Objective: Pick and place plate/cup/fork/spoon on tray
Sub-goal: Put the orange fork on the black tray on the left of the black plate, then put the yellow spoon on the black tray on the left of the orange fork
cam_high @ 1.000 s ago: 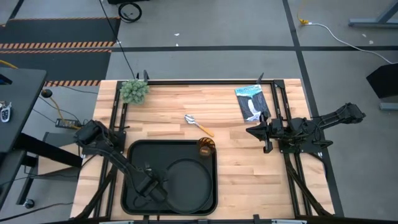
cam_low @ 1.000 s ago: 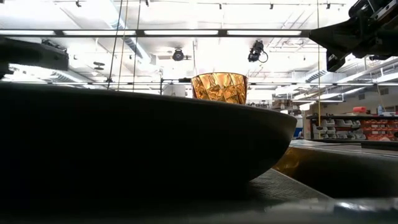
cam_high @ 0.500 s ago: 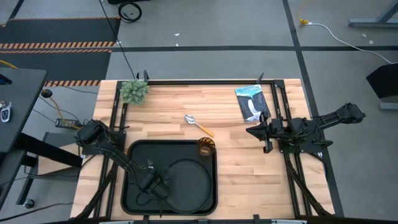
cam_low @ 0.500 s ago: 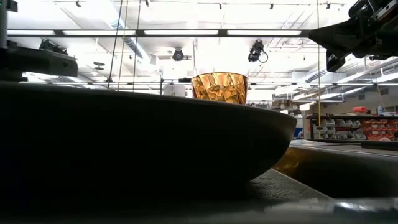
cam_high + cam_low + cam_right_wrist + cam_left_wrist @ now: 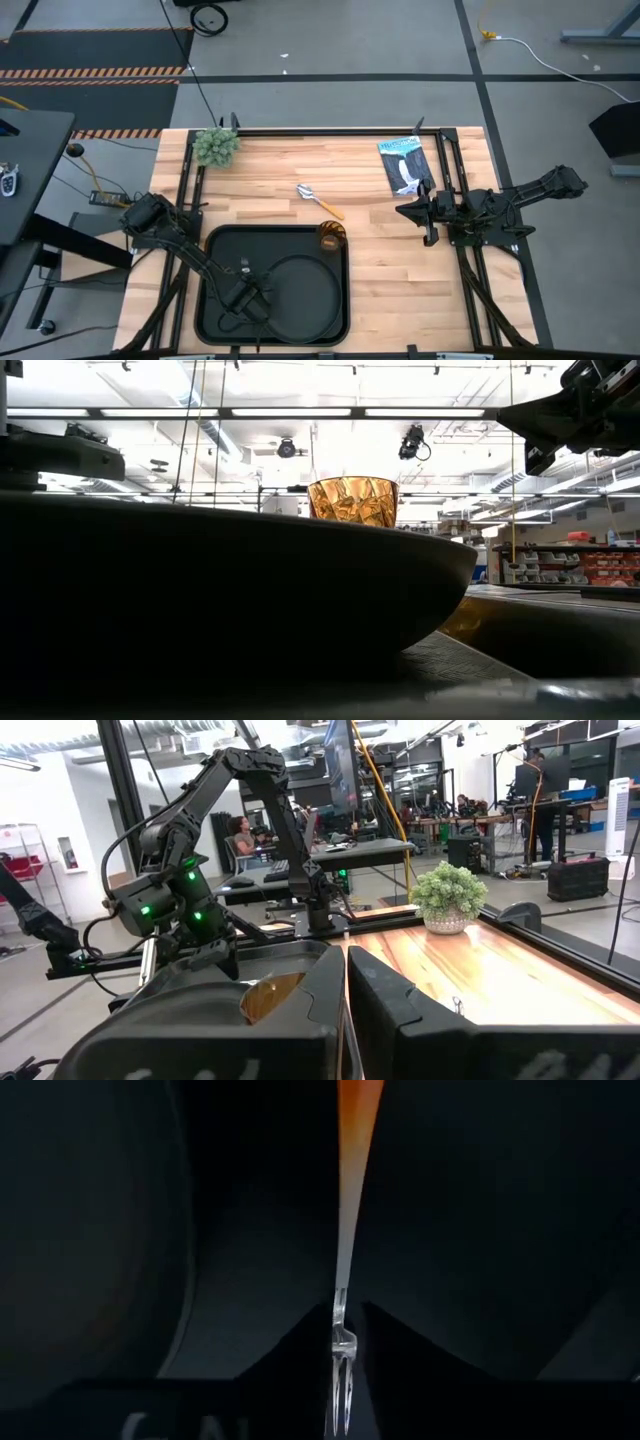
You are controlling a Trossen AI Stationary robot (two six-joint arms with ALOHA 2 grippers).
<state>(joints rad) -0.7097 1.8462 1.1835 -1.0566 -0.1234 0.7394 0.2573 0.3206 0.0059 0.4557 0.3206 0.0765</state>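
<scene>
The black tray [image 5: 215, 262] lies at the table's near edge. The round black plate [image 5: 305, 290] lies in the tray's right half and fills the low view [image 5: 250, 590]. The amber cup [image 5: 331, 236] stands in the tray's far right corner, upright in the low view [image 5: 352, 500]. The spoon [image 5: 320, 201] lies on the wood beyond the tray. My left gripper [image 5: 250, 296] is low over the tray, left of the plate, shut on the fork [image 5: 346, 1230]. My right gripper [image 5: 415, 212] waits shut at the table's right side. My left gripper pinches the fork between its two fingers [image 5: 295, 1365] at the metal neck [image 5: 341, 1315], just above the tines. The tines [image 5: 339, 1390] lie back between the fingers, and the orange handle [image 5: 358, 1120] sticks out ahead of the fingertips over the dark tray. Whether the fork touches the tray I cannot tell.
A small green plant [image 5: 215, 146] stands at the table's far left corner. A black and white packet [image 5: 403, 165] lies at the far right. Bare wood lies between the tray and the right arm.
My left gripper has shifted a little toward the plate, still shut on the fork. The plate, the cup and the spoon have kept still.
</scene>
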